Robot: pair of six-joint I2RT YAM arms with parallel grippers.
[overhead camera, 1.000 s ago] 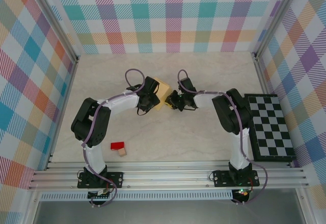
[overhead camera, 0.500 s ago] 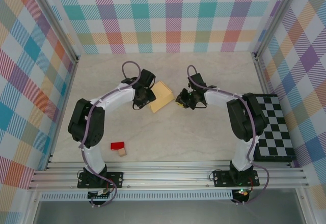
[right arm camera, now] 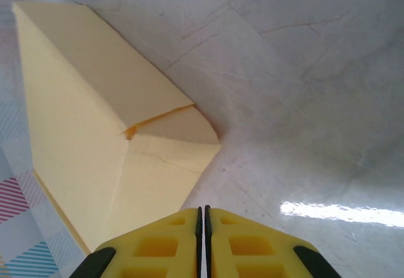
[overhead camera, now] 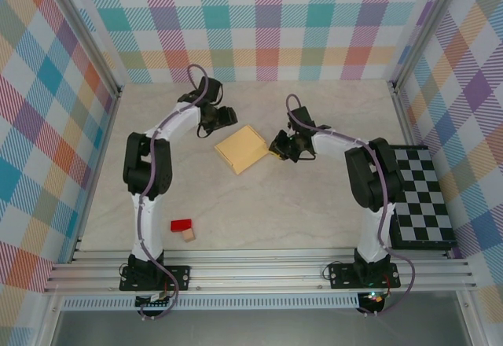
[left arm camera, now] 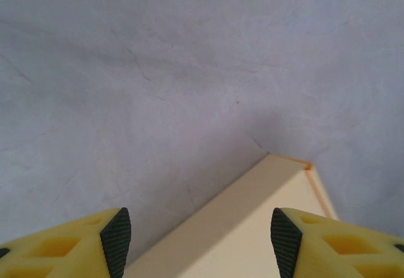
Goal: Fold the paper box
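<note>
Over the last 1 second both arms draw back from the pale yellow-orange thin-card paper box [overhead camera: 244, 149], leaving it flat, mostly closed and free on the pale marbled tabletop [overhead camera: 314, 204], its inside hidden, with the left gripper [left arm camera: 199, 234] spread wide and empty and the right gripper [right arm camera: 203, 227] pinched together on nothing, but the fold is not finished: a flap still sticks out at the box's right end.

The paper box [overhead camera: 242, 149] lies flat on the counter [overhead camera: 314, 204]. My right fingers [overhead camera: 276, 145] sit just beside its right corner; my left fingers [overhead camera: 227, 115] hang near its far-left edge.
</note>
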